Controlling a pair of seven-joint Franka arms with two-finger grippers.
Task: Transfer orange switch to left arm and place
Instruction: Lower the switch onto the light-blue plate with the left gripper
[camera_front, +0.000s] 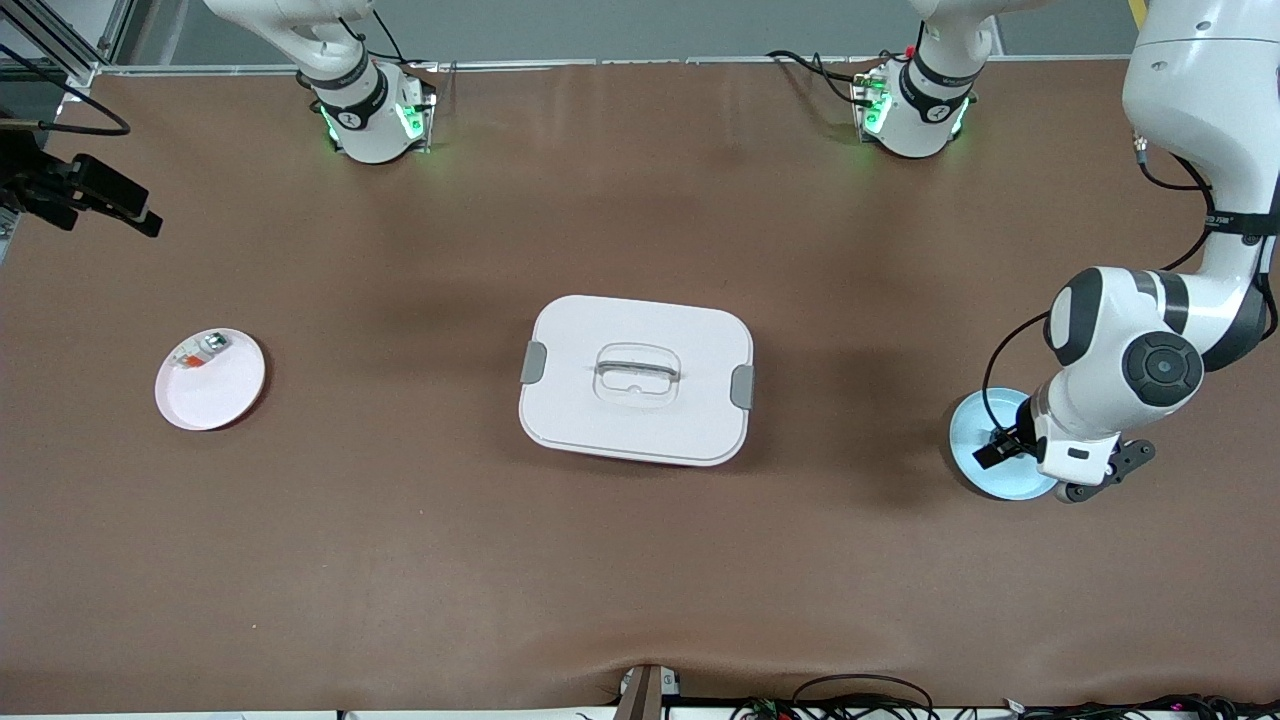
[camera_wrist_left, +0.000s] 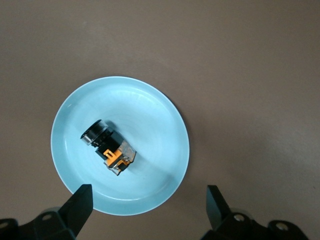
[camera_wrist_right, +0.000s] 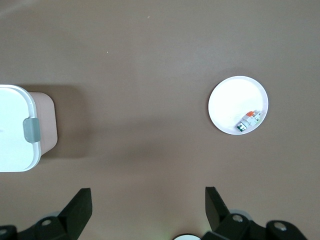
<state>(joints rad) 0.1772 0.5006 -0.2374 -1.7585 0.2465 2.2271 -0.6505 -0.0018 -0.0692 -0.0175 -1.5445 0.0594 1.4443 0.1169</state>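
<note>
— Grippers first: how do they stand?

— Left gripper (camera_wrist_left: 146, 205) hangs over the light blue plate (camera_front: 975, 425) at the right edge of the front view, fingers (camera_wrist_left: 80, 204) spread wide with nothing between them and touching nothing. Right gripper (camera_wrist_right: 146, 205) is just as wide apart and empty, over bare brown table (camera_wrist_right: 150, 75); in the front view only a dark piece of it shows at the upper left edge.

— What lies around them?

— White box (camera_front: 636, 380) sits in the middle of the front view, lid on, grey latches at both short sides, between the two plates. Pale pink plate (camera_front: 210, 379) lies at middle left of the front view, toward the right arm's end, carrying a small silver-and-orange clear part (camera_wrist_right: 248, 120) near its rim.

— And the orange switch?

— Orange switch (camera_wrist_left: 109, 146) lies on its side in the blue plate, near the middle of the left wrist view: black round body, with an orange block at one end. The arm's wrist hides it in the front view.
</note>
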